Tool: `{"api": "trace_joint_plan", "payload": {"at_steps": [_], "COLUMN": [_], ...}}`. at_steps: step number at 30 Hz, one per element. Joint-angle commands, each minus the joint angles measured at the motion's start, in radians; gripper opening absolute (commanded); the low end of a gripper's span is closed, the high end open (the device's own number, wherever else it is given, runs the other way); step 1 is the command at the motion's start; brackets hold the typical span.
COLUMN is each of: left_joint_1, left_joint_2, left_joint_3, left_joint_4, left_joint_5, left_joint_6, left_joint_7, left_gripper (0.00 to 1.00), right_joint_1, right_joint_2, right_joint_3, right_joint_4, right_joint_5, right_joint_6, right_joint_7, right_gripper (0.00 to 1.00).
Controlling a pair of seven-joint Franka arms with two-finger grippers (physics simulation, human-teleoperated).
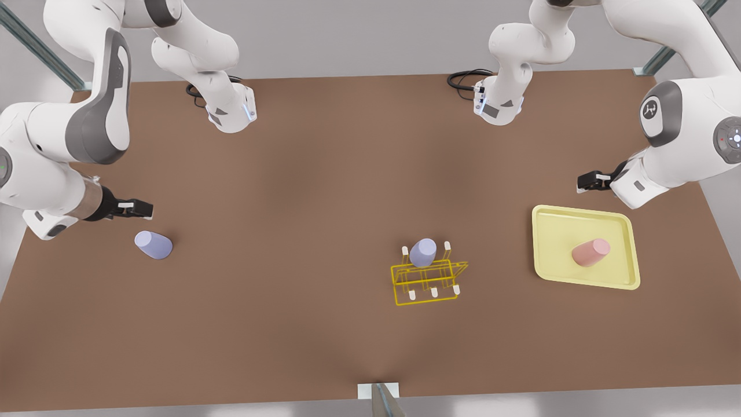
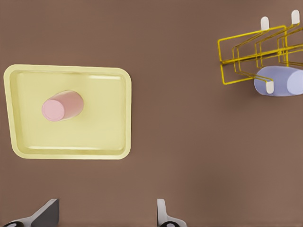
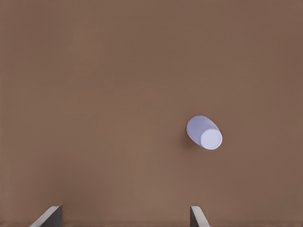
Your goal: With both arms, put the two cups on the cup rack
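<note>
Brown matte tabletop (image 1: 324, 191), carrying all items.

Small pale pink tapered handle-less cup (image 1: 590, 252): upside down on a flat pale yellow rectangular tray (image 1: 550, 231), near the tabletop's edge at the front view's right.

Small lavender tapered cup (image 1: 154, 244): alone on bare tabletop, toward the edge at the front view's left, well apart from everything else.

Second lavender cup (image 1: 422, 252): seated on the bright yellow wire-frame cup rack (image 1: 427, 282) with white-tipped pegs, right of centre in the front view, between the other lavender cup and the tray.

Left gripper (image 1: 589, 183): black, above the tabletop just beyond the tray's far edge; fingers (image 2: 162, 213) spread wide, nothing between them.

Right gripper (image 1: 134, 208): black, near the lone lavender cup, not touching; fingers (image 3: 199, 218) spread, nothing between them.

Markings: a small white emblem on the grey joint panel (image 1: 652, 111) of the left arm; not readable as writing.
</note>
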Motion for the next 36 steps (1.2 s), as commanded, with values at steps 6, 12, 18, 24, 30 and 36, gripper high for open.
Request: {"api": "trace_joint_plan", "payload": {"at_steps": [6, 12, 18, 24, 30, 36], "left_joint_1": [0.158, 0.289, 0.263, 0.253, 0.256, 0.244], "left_joint_2": [0.202, 0.305, 0.295, 0.295, 0.319, 0.353], "left_joint_3": [0.007, 0.008, 0.016, 0.016, 0.016, 0.016], "left_joint_4": [0.013, 0.005, -0.072, -0.205, -0.256, -0.253], "left_joint_5": [-0.035, -0.095, -0.056, -0.032, -0.032, -0.033], "left_joint_6": [0.266, 0.393, 0.473, 0.671, 0.682, 0.729], "left_joint_7": [0.206, 0.507, 0.449, 0.447, 0.447, 0.449], "left_gripper": [1.0, 1.0, 1.0, 1.0, 1.0, 1.0], "right_joint_1": [-0.08, -0.173, -0.189, -0.221, -0.239, -0.253], "right_joint_2": [0.125, 0.154, 0.121, 0.151, 0.133, 0.124], "right_joint_3": [-0.003, -0.003, -0.003, -0.002, -0.002, 0.0], "right_joint_4": [-0.039, -0.18, -0.373, -0.441, -0.52, -0.593], "right_joint_5": [-0.05, -0.041, -0.04, -0.026, -0.017, 0.011], "right_joint_6": [0.132, 0.35, 0.603, 0.701, 0.804, 0.853], "right_joint_7": [-0.204, -0.304, -0.302, -0.302, -0.305, -0.411], "right_gripper": [1.0, 1.0, 1.0, 1.0, 1.0, 1.0]}}
